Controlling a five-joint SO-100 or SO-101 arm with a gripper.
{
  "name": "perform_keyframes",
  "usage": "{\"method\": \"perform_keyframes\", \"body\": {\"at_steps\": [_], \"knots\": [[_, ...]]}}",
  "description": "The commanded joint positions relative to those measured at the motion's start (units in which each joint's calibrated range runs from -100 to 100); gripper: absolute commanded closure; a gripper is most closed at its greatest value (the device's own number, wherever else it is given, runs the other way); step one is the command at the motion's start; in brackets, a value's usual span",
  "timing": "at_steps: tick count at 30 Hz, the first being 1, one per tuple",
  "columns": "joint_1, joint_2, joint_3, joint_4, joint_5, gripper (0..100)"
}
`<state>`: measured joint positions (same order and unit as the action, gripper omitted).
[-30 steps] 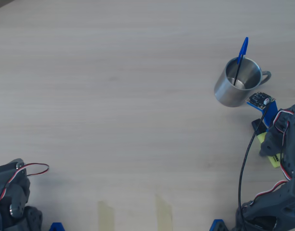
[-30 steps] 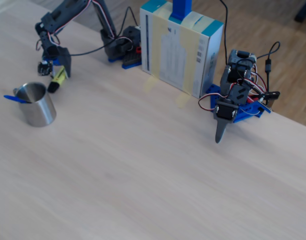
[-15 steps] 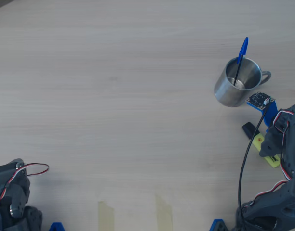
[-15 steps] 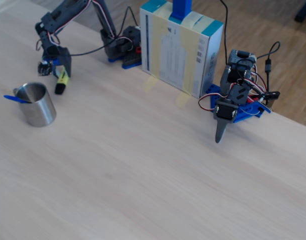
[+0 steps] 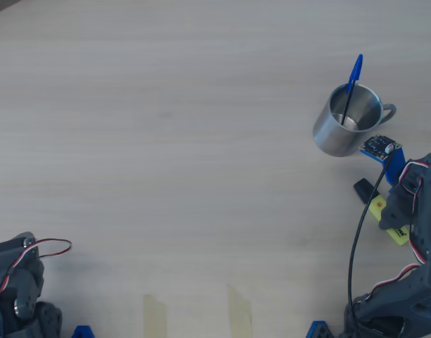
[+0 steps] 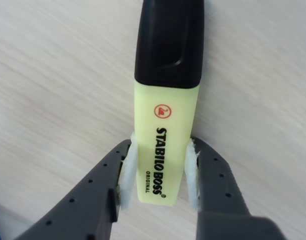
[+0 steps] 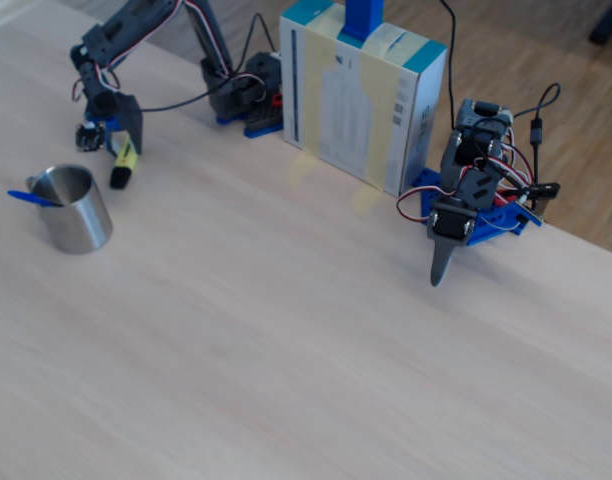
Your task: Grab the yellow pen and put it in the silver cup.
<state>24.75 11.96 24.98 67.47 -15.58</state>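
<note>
Yellow pen (image 6: 164,150) sits clamped between the gripper's (image 6: 159,176) padded jaws.

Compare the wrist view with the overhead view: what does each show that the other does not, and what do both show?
Only the wrist view shows readable print on the yellow pen and the white pads pressing both sides of its barrel. Only the overhead view shows the silver cup with a blue pen standing in it, and a second arm at the lower left. Both show the yellow pen with its black cap, the gripper and the wooden table.
</note>
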Motion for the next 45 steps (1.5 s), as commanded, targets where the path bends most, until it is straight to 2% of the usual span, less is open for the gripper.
{"method": "perform_keyframes", "body": {"at_steps": [1, 28, 43, 45], "knots": [[-0.6, -2.6, 0.3, 0.4, 0.0, 86], [-3.6, -14.9, 5.1, 0.3, -3.0, 86], [-3.7, -15.9, 5.5, 0.4, -4.1, 86], [-3.7, -15.9, 5.5, 0.2, -4.6, 88]]}}
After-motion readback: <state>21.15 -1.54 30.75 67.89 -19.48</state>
